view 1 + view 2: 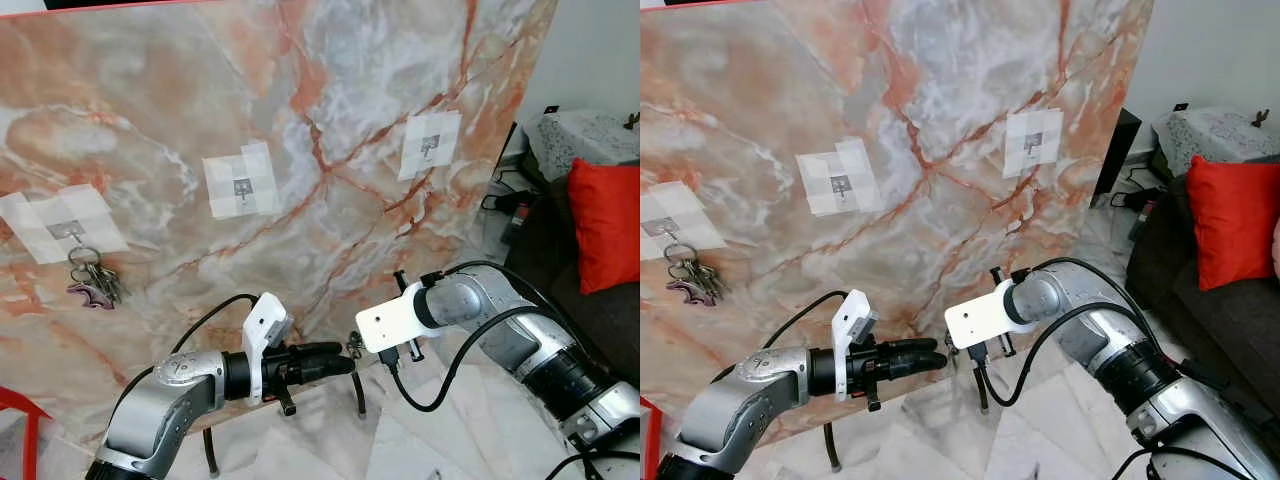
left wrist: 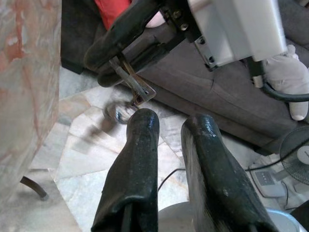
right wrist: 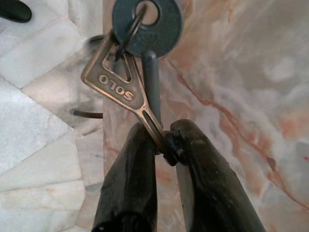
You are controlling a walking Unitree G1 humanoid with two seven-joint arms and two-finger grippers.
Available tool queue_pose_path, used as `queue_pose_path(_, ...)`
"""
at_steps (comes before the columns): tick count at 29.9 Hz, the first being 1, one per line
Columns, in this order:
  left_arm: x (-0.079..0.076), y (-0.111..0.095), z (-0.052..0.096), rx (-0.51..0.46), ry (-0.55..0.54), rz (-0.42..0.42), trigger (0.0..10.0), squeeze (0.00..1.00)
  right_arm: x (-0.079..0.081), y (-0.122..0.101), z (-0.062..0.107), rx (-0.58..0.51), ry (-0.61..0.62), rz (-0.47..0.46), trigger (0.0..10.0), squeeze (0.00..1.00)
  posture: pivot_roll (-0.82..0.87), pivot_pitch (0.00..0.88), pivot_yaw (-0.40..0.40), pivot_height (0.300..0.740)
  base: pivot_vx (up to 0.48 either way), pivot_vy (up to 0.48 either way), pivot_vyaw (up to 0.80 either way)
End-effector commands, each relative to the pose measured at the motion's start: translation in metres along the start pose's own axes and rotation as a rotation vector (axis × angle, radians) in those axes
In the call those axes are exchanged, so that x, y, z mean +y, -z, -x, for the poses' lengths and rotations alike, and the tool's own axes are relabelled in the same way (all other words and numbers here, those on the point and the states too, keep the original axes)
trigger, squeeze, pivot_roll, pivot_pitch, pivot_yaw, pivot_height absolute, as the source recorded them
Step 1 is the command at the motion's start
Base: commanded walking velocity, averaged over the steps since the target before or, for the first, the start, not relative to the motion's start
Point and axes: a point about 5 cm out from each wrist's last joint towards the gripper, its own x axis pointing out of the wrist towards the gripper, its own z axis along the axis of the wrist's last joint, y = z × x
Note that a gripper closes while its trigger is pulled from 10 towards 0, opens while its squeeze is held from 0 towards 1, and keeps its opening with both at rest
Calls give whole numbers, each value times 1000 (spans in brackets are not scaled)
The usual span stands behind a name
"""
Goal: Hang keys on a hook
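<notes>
A bronze key (image 3: 116, 82) on a ring with a dark round tag (image 3: 147, 21) hangs from my right gripper (image 3: 166, 137), which is shut on the key's blade. This happens low in front of the marble panel (image 1: 330, 90). My left gripper (image 1: 345, 360) points at the key (image 1: 352, 345) from the left, just short of it, fingers (image 2: 145, 130) slightly apart and holding nothing. On the panel are three small hooks on white patches. The left hook (image 1: 65, 232) carries another key bunch (image 1: 95, 280). The middle hook (image 1: 243, 186) and right hook (image 1: 430, 145) are bare.
The panel stands on thin metal legs (image 1: 358, 395) on a tiled floor. A dark sofa with a red cushion (image 1: 605, 225) is to the right, a cloth-covered table (image 1: 585, 135) behind it. A red frame (image 1: 20, 420) sits at lower left.
</notes>
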Motion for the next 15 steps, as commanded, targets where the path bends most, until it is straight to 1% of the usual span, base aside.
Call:
queue_pose_path(1, -4, 0, -2, -1, 3, 13, 10000, 0, -1, -2, 4, -3, 10, 9, 10000, 0, 99, 32, -49, 740, 0, 0, 0)
queue_pose_path(2, -4, -3, -4, -19, 1, 29, 10000, 0, -1, -4, 6, 6, 12, 38, 10000, 0, 99, 31, -49, 740, 0, 0, 0)
queue_pose_path(4, -4, -5, -5, -29, 0, 37, 10000, 0, -1, -6, 7, 18, 12, 65, 10000, 0, 99, 31, -49, 740, 0, 0, 0)
queue_pose_path(8, -2, -6, -6, -27, -17, 51, 10000, 0, 0, -8, 7, 17, 10, 68, 10000, 0, 100, 32, -48, 740, 0, 0, 0)
queue_pose_path(10, -2, -8, -7, -40, -15, 66, 10000, 0, 0, -9, 8, 23, 14, 76, 10000, 0, 100, 32, -46, 740, 0, 0, 0)
queue_pose_path(13, -4, -10, -7, -48, -2, 68, 10000, 0, -1, -8, 8, 56, 18, 125, 10000, 0, 98, 32, -45, 740, 0, 0, 0)
queue_pose_path(15, -4, -10, -7, -49, 0, 65, 10000, 0, 0, -8, 7, 67, 18, 135, 10000, 0, 98, 32, -45, 740, 0, 0, 0)
